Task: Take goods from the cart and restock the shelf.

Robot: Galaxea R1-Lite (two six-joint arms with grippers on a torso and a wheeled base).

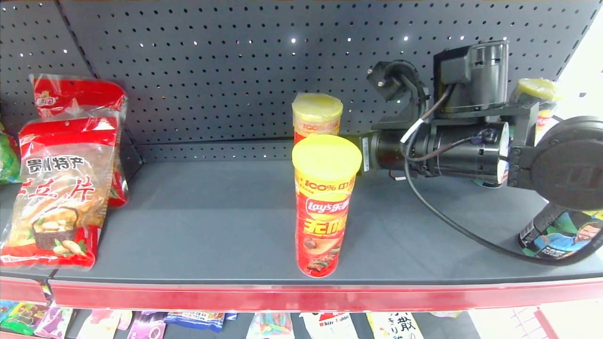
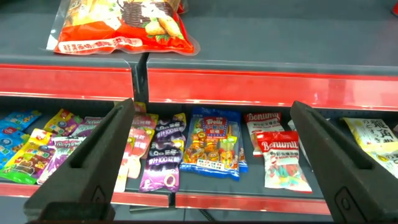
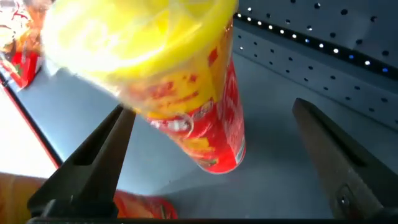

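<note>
On the grey shelf [image 1: 188,221], the chip can [image 3: 205,130] stands upright inside the right gripper [image 3: 211,109], which is apart, not yet clamped. It looks light, stiff and smooth; hold its middle gently.

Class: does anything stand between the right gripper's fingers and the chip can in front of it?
Nothing visible does. The right gripper is open, and the chip can stands on the shelf in the gap between its fingers, bare shelf either side.

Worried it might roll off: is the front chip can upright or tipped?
Upright: the can stands on its base on the shelf, lid on top.
</note>
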